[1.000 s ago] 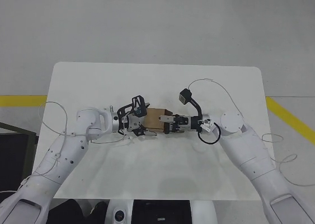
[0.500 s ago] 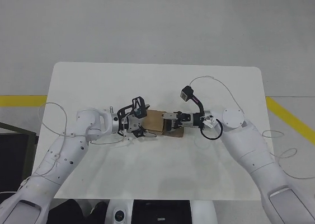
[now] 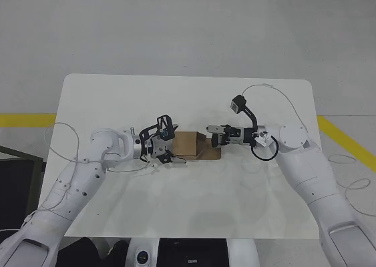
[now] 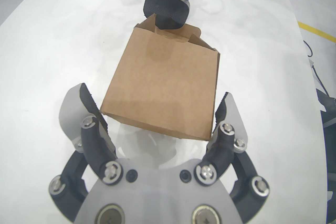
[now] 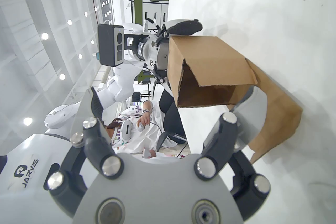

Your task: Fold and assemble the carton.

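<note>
The brown carton (image 3: 191,144) lies on its side at the middle of the white table (image 3: 174,93). My left gripper (image 3: 165,141) straddles its closed end, and in the left wrist view both fingertips (image 4: 92,107) sit beside the carton's (image 4: 162,86) near corners. The other end gapes open in the right wrist view, where the carton (image 5: 210,59) has one flap (image 5: 278,117) lying flat on the table. My right gripper (image 3: 213,135) hangs open at that end, one finger (image 5: 249,107) beside the flap. Its dark pad (image 4: 166,11) shows just behind the carton's far edge.
Thin white cables loop over the table beside each arm, one on the left (image 3: 59,130) and one on the right (image 3: 268,90). The table's bare surface spreads on all sides of the carton, with its front edge (image 3: 188,237) close to the robot.
My right gripper has drawn back from the carton's middle to its open right end and risen a little. A flap now lies out to the right. The left gripper has stayed put.
</note>
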